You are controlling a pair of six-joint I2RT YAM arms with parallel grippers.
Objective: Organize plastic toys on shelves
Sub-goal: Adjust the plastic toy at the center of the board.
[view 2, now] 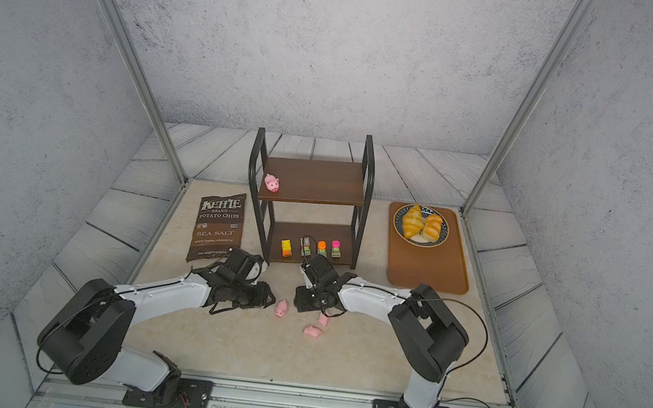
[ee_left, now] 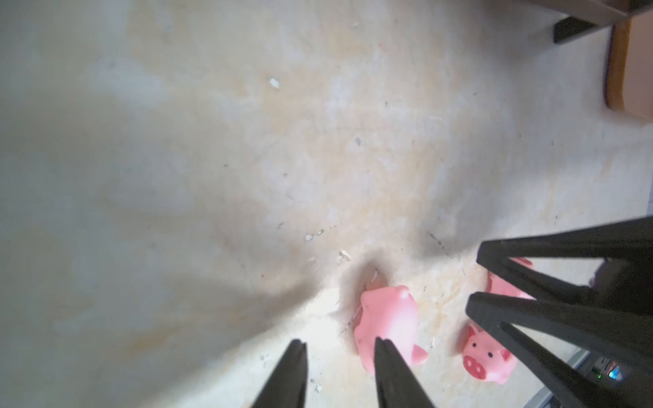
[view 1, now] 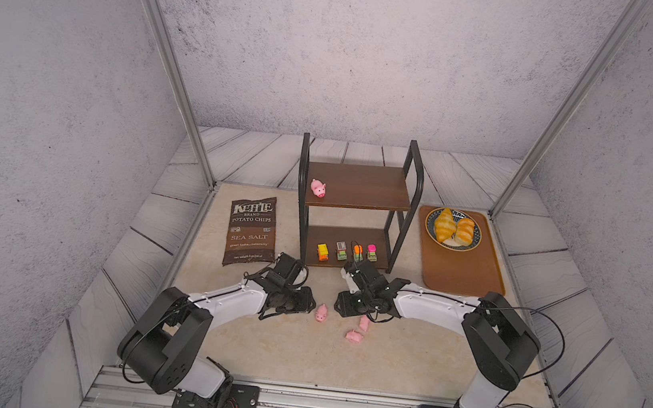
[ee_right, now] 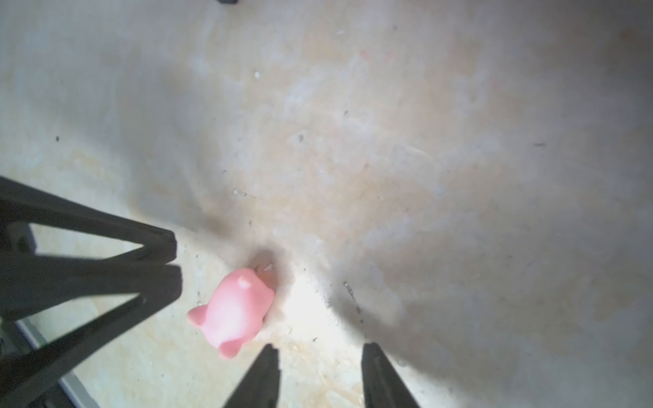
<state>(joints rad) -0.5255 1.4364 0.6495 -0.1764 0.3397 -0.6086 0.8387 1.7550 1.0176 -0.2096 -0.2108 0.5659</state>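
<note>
My left gripper [ee_left: 339, 344]: jaws partly apart, holding nothing. A pig [ee_left: 387, 325] lies on the table [ee_left: 212, 176] just beside one finger. My right gripper [ee_right: 321, 348]: same, empty (two more pigs [view 1: 355, 336] near it). Fourth pig [view 1: 318, 188] on the shelves [view 1: 360, 184], top board; trucks [view 1: 341, 251] on the lower board.

Showing matt dark wood-grain boards and black metal tubing on the shelves [view 1: 360, 186]; looking smooth, softly sheened plastic on the pink pig [ee_left: 385, 318]; appearing crinkled and matt on the chip bag [view 1: 251, 230]; gleaming faintly on the smooth brown tray [view 1: 463, 271]; looking scuffed, speckled, stone-like across the tabletop [ee_left: 247, 159].
</note>
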